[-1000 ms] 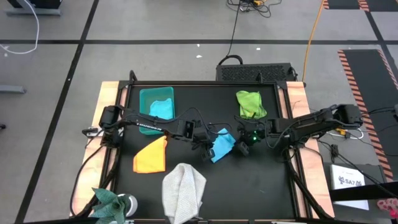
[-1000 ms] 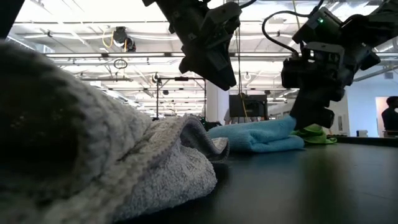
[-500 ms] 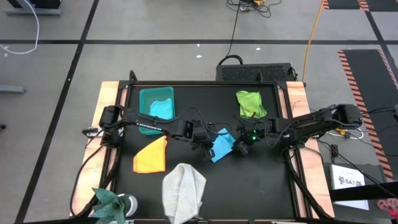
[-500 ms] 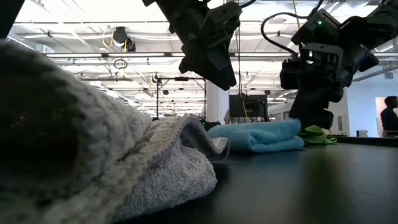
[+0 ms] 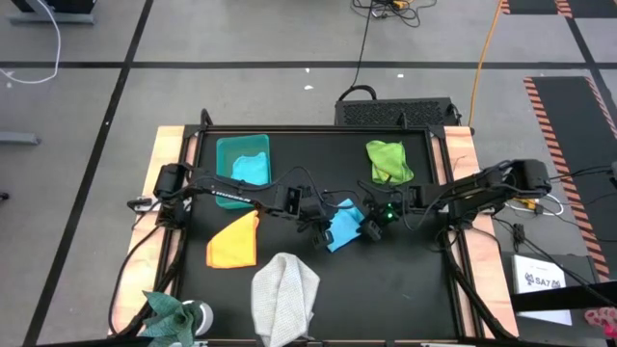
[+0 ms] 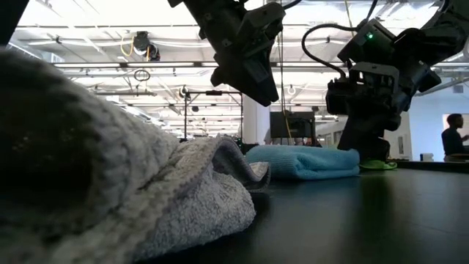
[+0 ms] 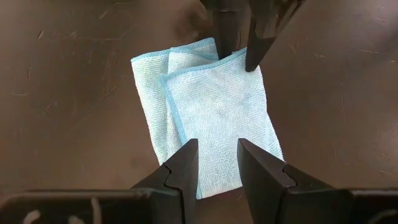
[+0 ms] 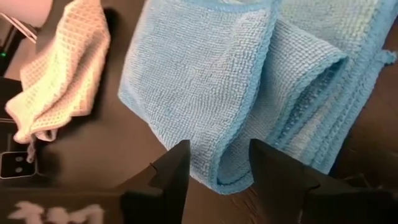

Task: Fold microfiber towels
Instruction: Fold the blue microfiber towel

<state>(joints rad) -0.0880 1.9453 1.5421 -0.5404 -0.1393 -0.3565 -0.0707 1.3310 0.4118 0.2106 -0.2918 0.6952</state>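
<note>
A: Both jaws stand apart and hold nothing. Left gripper [image 7: 214, 163] hangs over the light blue towel [image 5: 342, 225]; right gripper [image 8: 214, 163] sits low at that towel's edge nearest the table's [image 5: 424, 289] right side.

B: Where does the towel lie?

A: Middle of the table, a little toward the right edge, already doubled over — two layers show in the left wrist view, bound edges not quite matched.

B: The other cloths?

A: Orange-yellow towel [image 5: 234, 241] toward the front-left, light grey towel [image 5: 285, 294] bunched at the front edge, lime green towel [image 5: 388, 161] near the back-right corner, and one cloth lying in the teal bin [image 5: 224, 151] at the back-left.

B: Step in hand?

A: Judgement — closing or neatening the fold. To do it well: take only the top layer at its free corner, lift low, carry it straight across so hems meet, and have the other gripper pin the crease so the lower layer does not drag. Release only once the cloth lies flat.
</note>
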